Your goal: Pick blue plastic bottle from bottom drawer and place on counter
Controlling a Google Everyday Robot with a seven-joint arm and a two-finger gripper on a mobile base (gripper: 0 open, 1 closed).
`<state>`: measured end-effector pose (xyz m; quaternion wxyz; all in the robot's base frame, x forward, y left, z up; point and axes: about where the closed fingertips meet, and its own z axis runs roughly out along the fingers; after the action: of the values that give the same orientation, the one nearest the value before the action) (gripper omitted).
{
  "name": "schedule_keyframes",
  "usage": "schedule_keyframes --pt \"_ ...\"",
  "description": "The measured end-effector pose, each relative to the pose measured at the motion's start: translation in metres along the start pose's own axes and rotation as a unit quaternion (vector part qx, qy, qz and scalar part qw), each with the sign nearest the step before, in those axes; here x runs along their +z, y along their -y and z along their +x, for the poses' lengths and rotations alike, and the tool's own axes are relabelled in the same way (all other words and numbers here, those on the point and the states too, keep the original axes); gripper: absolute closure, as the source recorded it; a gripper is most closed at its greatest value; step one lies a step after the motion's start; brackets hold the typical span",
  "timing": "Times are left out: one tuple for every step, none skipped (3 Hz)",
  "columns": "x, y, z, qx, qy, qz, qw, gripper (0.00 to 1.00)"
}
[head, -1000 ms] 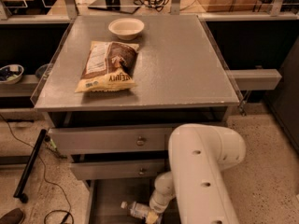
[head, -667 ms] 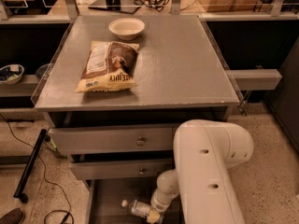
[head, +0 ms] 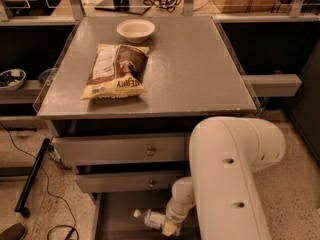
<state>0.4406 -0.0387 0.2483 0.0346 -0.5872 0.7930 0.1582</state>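
The blue plastic bottle (head: pixel 151 218) lies on its side in the open bottom drawer (head: pixel 116 215), white cap pointing left. My gripper (head: pixel 170 227) is down inside that drawer, right at the bottle's right end and touching or overlapping it. The big white arm link (head: pixel 230 179) hides the drawer's right part. The counter (head: pixel 195 69) is the speckled-grey cabinet top above.
A yellow-brown snack bag (head: pixel 116 72) and a white bowl (head: pixel 135 30) lie on the counter's left half. Two knobbed drawers (head: pixel 120 149) sit above the bottom one, slightly pulled out. Side shelves hold bowls at left (head: pixel 11 78). A black pole and cable (head: pixel 32 176) lie on the floor.
The large arm link has shifted slightly right and toward the camera. The gripper stays at the bottle, which sits a touch higher in view.
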Motion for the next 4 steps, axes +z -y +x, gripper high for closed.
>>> schedule_keyframes --pt "-0.047 -0.005 0.011 0.0 0.006 0.017 0.9998 1.0" --pt "-0.074 -0.01 0.024 0.008 0.011 0.029 0.9995 1.0" --pt "-0.105 -0.014 0.043 0.022 0.013 0.052 0.9983 1.0" --pt "-0.104 -0.012 0.041 0.023 0.012 0.048 0.9985 1.0"
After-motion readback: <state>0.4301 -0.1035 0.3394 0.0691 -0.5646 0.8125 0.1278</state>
